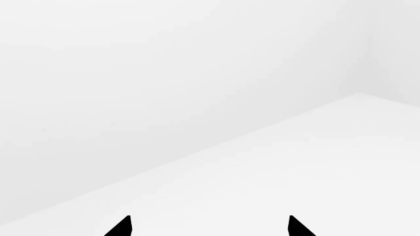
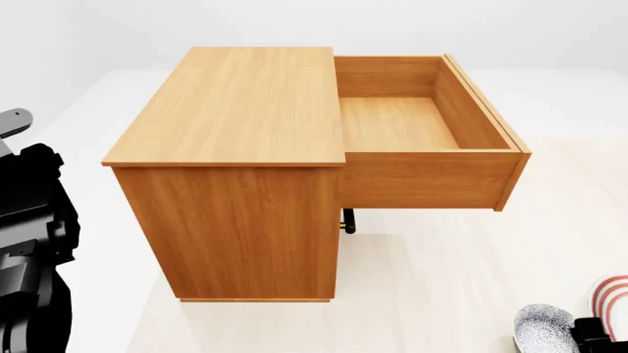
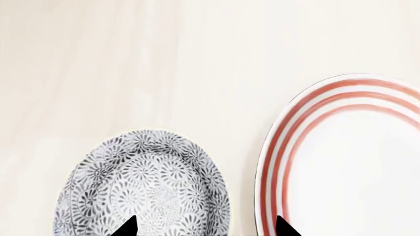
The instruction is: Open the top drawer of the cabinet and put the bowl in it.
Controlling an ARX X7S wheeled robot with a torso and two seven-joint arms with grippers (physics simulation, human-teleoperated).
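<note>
One small speckled bowl [image 3: 144, 187] sits on the pale floor [image 3: 164, 59] just beside the red-ringed plate [image 3: 341, 162], under the spread-open, empty right gripper [image 3: 204, 227]; likely rigid, glazed-slick, breakable, so pinch its rim.

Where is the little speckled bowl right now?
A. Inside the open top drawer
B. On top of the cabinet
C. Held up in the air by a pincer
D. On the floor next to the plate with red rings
D: the bowl rests on the pale floor beside the plate, a small gap between them, while the open top drawer is empty and the cabinet top is bare.
</note>
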